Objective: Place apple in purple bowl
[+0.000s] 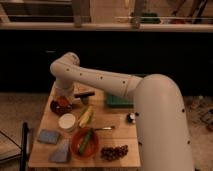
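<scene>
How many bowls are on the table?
2. The purple bowl is at the table's far left, under the gripper, which holds the apple. The orange bowl is near the front, beside the grapes.

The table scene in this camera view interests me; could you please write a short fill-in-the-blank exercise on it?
1. The claw hangs over the purple bowl at the table's far-left ____.
2. The small white cup stands between the purple bowl and the ____ bowl.
3. The dark ____ lie just right of the orange bowl.
4. The red-orange ____ hangs from the claw over the purple bowl.

Missing: corner; orange; grapes; apple
</scene>
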Action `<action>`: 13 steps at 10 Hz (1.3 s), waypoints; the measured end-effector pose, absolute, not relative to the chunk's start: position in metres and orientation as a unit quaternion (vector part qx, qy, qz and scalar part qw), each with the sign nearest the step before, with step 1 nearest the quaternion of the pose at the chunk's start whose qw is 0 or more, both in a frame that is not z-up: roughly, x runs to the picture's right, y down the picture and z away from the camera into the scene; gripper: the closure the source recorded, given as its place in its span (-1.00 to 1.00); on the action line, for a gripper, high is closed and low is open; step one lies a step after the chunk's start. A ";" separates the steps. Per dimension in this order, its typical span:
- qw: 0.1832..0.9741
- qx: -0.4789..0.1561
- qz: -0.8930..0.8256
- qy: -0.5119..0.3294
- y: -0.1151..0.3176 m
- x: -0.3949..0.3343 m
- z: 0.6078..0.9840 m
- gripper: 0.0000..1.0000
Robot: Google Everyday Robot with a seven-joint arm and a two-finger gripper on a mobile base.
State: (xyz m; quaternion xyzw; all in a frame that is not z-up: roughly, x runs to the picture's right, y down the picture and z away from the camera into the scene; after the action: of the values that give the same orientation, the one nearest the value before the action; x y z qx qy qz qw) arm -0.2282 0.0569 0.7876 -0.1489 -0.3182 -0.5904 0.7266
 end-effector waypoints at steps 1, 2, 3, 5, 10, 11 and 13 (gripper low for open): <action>0.722 -0.147 -0.593 -0.324 0.056 -0.235 0.792 0.97; 0.719 -0.149 -0.594 -0.327 0.055 -0.237 0.796 0.81; 0.718 -0.150 -0.595 -0.329 0.054 -0.239 0.800 0.65; 0.715 -0.152 -0.595 -0.333 0.056 -0.247 0.809 0.24; 0.714 -0.158 -0.590 -0.341 0.058 -0.253 0.827 -0.60; 0.714 -0.159 -0.589 -0.342 0.058 -0.253 0.829 -0.60; 0.715 -0.159 -0.589 -0.341 0.058 -0.253 0.830 -0.60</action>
State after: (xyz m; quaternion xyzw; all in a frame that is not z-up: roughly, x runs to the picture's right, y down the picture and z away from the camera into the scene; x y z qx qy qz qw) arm -0.2526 0.0580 0.8302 -0.1593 -0.3410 -0.5889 0.7152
